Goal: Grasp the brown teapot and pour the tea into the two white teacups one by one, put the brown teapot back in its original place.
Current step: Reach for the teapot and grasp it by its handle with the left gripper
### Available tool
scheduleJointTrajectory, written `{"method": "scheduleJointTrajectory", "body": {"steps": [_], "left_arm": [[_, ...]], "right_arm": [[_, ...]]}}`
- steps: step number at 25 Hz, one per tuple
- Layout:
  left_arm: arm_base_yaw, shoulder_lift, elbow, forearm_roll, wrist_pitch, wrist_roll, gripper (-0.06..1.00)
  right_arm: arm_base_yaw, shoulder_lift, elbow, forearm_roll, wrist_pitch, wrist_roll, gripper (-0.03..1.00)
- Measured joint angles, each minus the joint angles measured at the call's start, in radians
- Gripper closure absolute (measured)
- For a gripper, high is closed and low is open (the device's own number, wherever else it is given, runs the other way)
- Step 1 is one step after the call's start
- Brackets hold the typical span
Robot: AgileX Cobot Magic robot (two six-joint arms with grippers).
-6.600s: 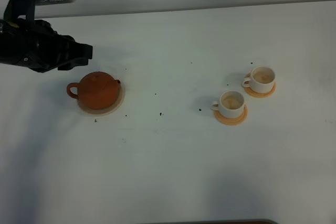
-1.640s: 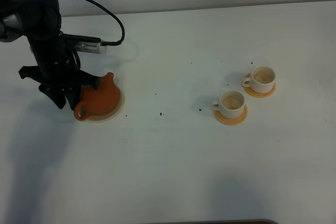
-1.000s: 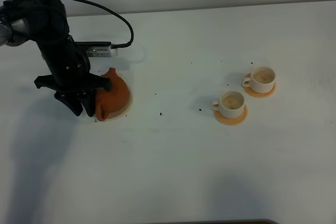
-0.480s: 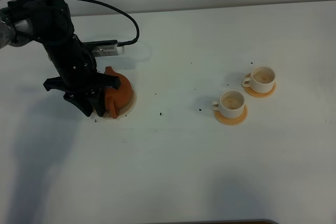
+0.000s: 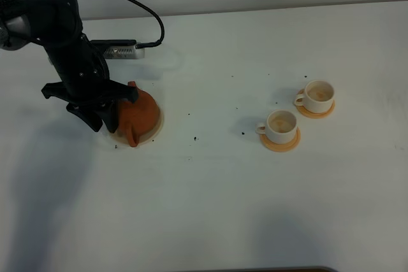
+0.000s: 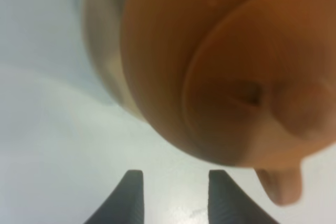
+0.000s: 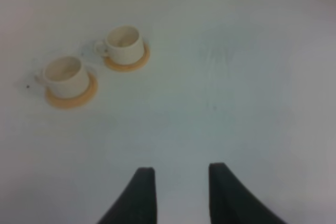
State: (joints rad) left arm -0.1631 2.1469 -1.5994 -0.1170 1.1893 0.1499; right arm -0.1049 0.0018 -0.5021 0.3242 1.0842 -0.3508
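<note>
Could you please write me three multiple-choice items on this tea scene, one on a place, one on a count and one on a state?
1. Where does the brown teapot stand?
A. on the cream saucer
B. on a wooden tray
C. held high in the air

2. How many white teacups are there?
A. one
B. two
C. three

3. What do the right fingers hold?
A. a teacup
B. a spoon
C. nothing; they stand apart

Answers:
1 A, as the saucer's rim shows beneath the pot.
2 B, as each cup stands on its own orange coaster.
3 C, as only the white table shows between them.
</note>
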Motion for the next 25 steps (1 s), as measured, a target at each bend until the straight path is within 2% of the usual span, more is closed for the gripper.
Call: {"method": "scheduleJointTrajectory", "body": {"steps": [5, 9, 11, 14, 21, 25], "left_arm": [[0.0, -0.048, 0.0, -0.026, 0.0, 0.002, 0.65], [-0.001, -0.06, 0.0, -0.15, 0.0, 0.019, 0.65], [-0.011, -0.06, 0.0, -0.186, 0.0, 0.023, 0.65], [-0.04, -0.06, 0.0, -0.19, 0.0, 0.013, 0.65], [-0.059, -0.06, 0.0, -0.182, 0.0, -0.102, 0.65], [-0.063, -0.06, 0.0, -0.133, 0.0, -0.15, 0.65]], "right_arm": [[0.0, 0.0, 0.0, 0.0, 0.0, 0.0, 0.73], [0.0, 0.0, 0.0, 0.0, 0.0, 0.0, 0.73], [0.0, 0.0, 0.0, 0.0, 0.0, 0.0, 0.73], [0.0, 0.0, 0.0, 0.0, 0.0, 0.0, 0.73], [0.0, 0.0, 0.0, 0.0, 0.0, 0.0, 0.73], [0.0, 0.0, 0.0, 0.001, 0.0, 0.0, 0.73]]}}
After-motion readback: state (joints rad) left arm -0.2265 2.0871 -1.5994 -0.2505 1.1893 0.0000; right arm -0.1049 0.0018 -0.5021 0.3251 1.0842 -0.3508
